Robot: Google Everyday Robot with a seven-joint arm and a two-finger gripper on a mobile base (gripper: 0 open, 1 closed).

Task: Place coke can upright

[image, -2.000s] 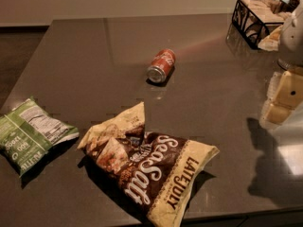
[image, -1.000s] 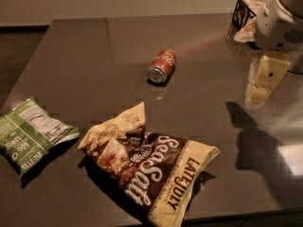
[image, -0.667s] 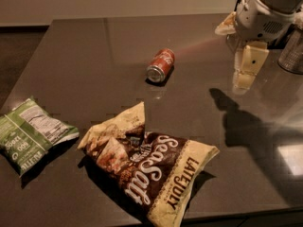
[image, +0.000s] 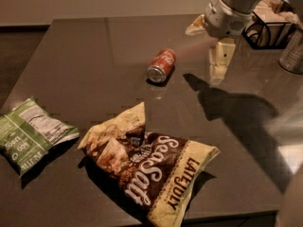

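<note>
The coke can [image: 162,65] is red with silver ends and lies on its side on the dark table [image: 85,60], its silver end facing the front left. My gripper [image: 208,41] hangs above the table just right of the can and is apart from it. It is open and empty, with one cream finger [image: 221,56] pointing down and the other showing at the upper left. Its shadow falls on the table to the right of the can.
A brown and yellow Late July chip bag [image: 151,169] lies at the front middle. A green chip bag [image: 28,134] lies at the front left. A black wire basket [image: 270,27] and a grey cylinder [image: 293,51] stand at the back right.
My gripper has moved left and toward the back, from the table's right edge to a spot just right of the can. The can and both bags have not moved.
</note>
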